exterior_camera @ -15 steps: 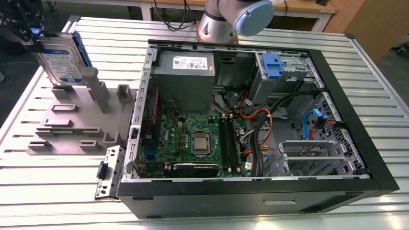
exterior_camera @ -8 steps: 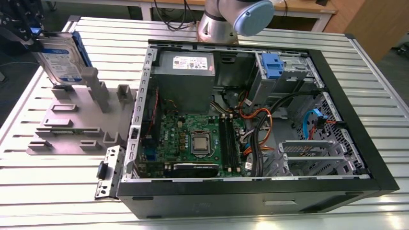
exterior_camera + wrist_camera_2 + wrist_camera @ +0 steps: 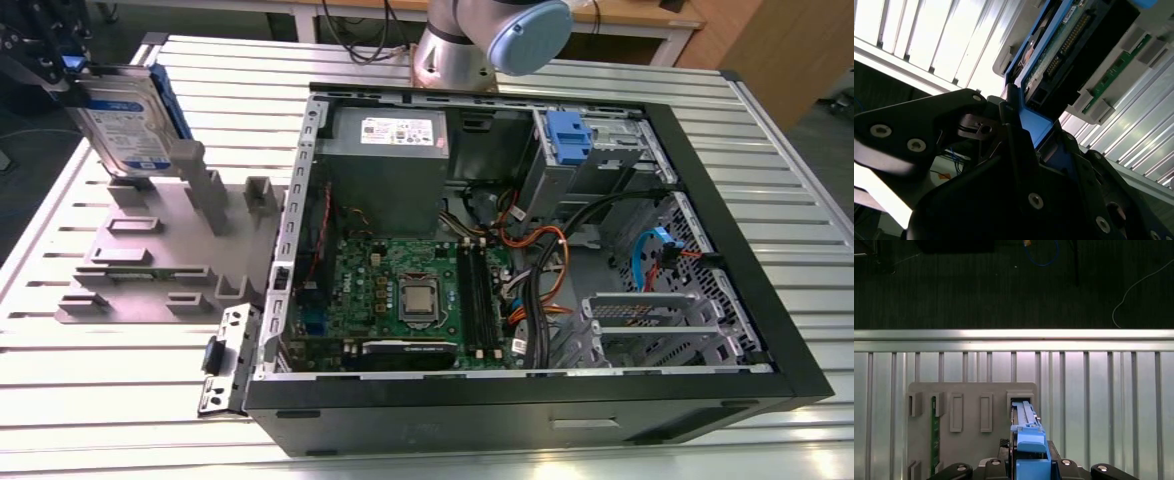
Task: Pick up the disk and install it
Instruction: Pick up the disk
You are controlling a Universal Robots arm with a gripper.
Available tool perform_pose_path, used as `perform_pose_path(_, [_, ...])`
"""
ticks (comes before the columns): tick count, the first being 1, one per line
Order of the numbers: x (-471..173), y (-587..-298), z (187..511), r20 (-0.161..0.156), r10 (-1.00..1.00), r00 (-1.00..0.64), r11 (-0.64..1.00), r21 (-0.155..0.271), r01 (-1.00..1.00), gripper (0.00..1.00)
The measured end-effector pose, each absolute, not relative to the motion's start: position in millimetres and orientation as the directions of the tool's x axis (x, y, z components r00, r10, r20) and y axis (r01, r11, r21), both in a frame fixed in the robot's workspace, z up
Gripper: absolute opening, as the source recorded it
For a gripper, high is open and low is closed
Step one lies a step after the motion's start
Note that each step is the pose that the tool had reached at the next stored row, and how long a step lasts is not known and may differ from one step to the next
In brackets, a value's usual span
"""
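The disk (image 3: pixel 127 120) stands upright on edge at the exterior view's far left, its silver face with a white-and-blue label framed by a blue carrier. My gripper (image 3: pixel 74 75) is shut on its upper end. Its lower end sits at a slot of the grey fixture (image 3: pixel 160 260); I cannot tell whether it is clear of that slot. In the first wrist view the blue carrier edge (image 3: pixel 1026 432) runs from between my fingers toward a rectangular slot (image 3: pixel 1021 402). The second wrist view shows the disk's green circuit-board side (image 3: pixel 1069 45) and my black fingers (image 3: pixel 1014 130) clamped on the carrier.
An open computer case (image 3: pixel 534 400) lies to the exterior view's right of the fixture, holding a motherboard (image 3: pixel 414 290), a grey power supply (image 3: pixel 387 135), cables and a drive bay with a blue bracket (image 3: pixel 567 135). The arm's base (image 3: pixel 461 50) stands behind the case. A green memory stick (image 3: pixel 933 435) sits in the fixture.
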State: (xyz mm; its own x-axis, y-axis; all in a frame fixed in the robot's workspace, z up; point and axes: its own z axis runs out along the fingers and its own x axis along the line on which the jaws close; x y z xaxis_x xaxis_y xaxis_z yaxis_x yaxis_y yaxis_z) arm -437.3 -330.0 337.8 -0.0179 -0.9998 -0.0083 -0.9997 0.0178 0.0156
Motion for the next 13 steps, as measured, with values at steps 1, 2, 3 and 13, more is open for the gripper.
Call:
perform_pose_path(1, [-437.2, -330.0, 338.0, -0.008, -1.000, -0.018, 0.018, 0.015, -1.000, 0.36])
perform_pose_path(2, [-437.3, -330.0, 338.2, -0.008, -1.000, -0.018, 0.018, 0.016, -1.000, 0.36])
perform_pose_path(3, [-437.3, -330.0, 338.5, -0.008, -1.000, -0.018, 0.018, 0.016, -1.000, 0.36])
perform_pose_path(13, [-437.3, -330.0, 340.3, -0.009, -1.000, -0.018, 0.018, 0.016, -1.000, 0.36])
